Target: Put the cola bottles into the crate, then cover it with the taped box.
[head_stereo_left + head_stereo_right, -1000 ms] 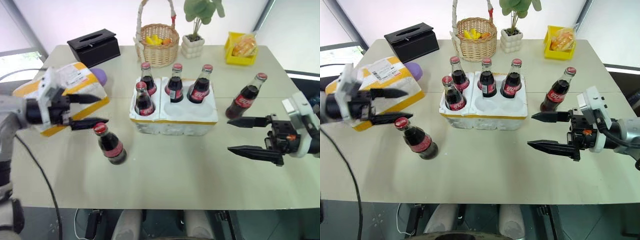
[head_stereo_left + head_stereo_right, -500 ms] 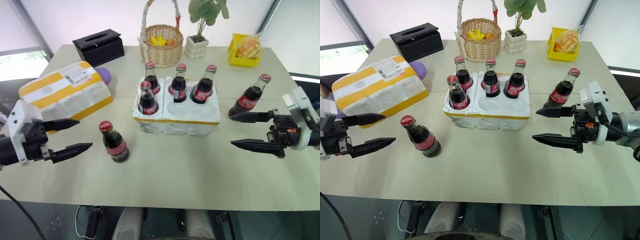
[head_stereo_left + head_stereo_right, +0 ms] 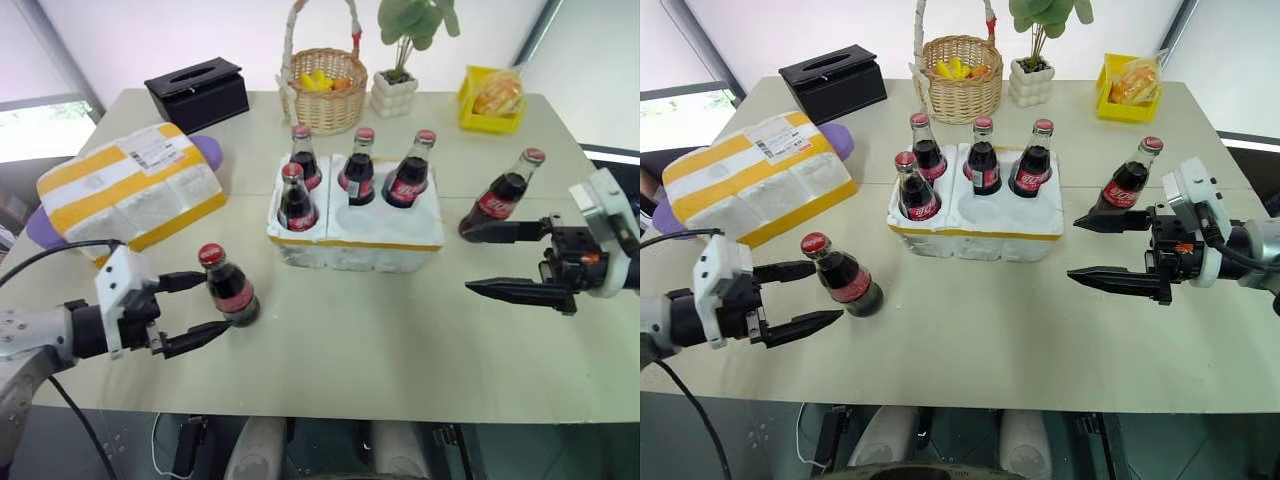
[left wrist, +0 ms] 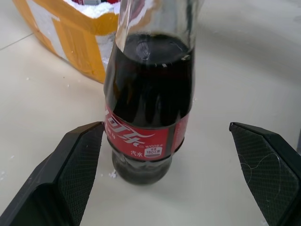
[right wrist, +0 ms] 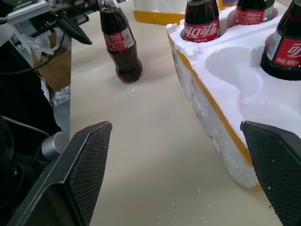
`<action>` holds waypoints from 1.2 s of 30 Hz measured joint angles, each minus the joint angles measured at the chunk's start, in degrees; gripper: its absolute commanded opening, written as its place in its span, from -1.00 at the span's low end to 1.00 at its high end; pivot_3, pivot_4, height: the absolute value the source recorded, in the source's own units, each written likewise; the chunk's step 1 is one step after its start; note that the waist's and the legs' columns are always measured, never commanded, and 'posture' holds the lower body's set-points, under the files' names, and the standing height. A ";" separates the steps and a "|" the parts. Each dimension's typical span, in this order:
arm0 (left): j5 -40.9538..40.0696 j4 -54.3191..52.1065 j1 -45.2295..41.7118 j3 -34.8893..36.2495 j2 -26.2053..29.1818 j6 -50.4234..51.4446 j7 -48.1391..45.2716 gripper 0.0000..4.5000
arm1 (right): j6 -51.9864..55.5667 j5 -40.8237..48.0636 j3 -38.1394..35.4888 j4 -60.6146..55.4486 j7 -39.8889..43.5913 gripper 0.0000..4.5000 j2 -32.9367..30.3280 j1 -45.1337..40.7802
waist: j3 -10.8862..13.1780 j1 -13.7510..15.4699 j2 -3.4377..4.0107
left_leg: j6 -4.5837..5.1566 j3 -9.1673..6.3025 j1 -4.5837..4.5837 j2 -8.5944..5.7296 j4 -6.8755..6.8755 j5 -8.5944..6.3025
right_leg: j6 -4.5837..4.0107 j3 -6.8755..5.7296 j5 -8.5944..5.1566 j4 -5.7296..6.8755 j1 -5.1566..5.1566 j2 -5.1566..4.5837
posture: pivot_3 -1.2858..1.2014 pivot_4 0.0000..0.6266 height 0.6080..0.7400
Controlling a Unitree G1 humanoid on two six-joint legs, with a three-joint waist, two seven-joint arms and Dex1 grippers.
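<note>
A: Status of the left hand (image 3: pixel 206 305)?

B: Fingers stand wide apart, one on each side of the lone bottle (image 3: pixel 227 287) on the worktop (image 3: pixel 350 350). In the left wrist view the label band sits between the pads; one finger (image 4: pixel 77 160) looks to be at or just off the glass, the other is well clear. Nothing is clamped yet.

A: And the right hand (image 3: pixel 1098 250)?

B: Also spread apart, empty. The sixth bottle (image 3: pixel 1127 181) stands just beyond its far finger, not between the two.

A: Where's everything else rel. to the hands?

B: The crate (image 3: pixel 355 228) lies between the two hands, farther out from both. Four bottles are seated in it; two front wells, centre and right-hand side, look free. The taped box (image 3: pixel 128 192) lies beyond the left hand, near it, still off the crate.

A: How should the grasp be done?

B: Probably the hand should be centred first so both pads meet the glass together; otherwise the bottle could be pushed over. Closure is best made on the label band, approx. the widest part, not the neck. It should then be lifted straight, kept upright, and lowered into a free well w/o knocking the seated bottles. Foam crumbs are seen on the worktop, so the crate edge is likely fragile.
</note>
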 measured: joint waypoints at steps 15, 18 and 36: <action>4.65 8.49 -7.82 -12.27 -7.26 -8.08 5.22 0.41 | 1.34 0.62 -1.41 -1.84 -1.42 1.00 0.02 0.61 | -0.02 -0.06 0.00 | 0.01 0.10 0.00 0.00 0.00 0.00 | 0.17 0.10 0.11 -0.06 -0.01 0.02 | 0.03 -0.52 1.00; 4.33 8.50 -7.81 -12.36 -7.24 -8.08 5.22 0.27 | 1.38 0.62 -1.41 -1.87 -1.66 1.00 0.03 0.61 | -0.01 -0.02 0.00 | 0.01 0.10 -0.01 0.00 0.00 0.00 | 0.17 0.11 0.11 -0.06 -0.02 0.03 | 0.03 -0.52 1.00; -8.81 11.15 -39.54 -23.04 -6.10 6.59 2.14 0.27 | -0.14 0.49 -0.28 -2.59 -2.06 1.00 2.04 0.76 | 0.00 -0.22 -0.03 | 0.03 0.21 -0.06 -0.03 0.13 0.01 | 0.65 0.23 0.39 -0.20 0.07 0.06 | 0.03 -0.52 1.00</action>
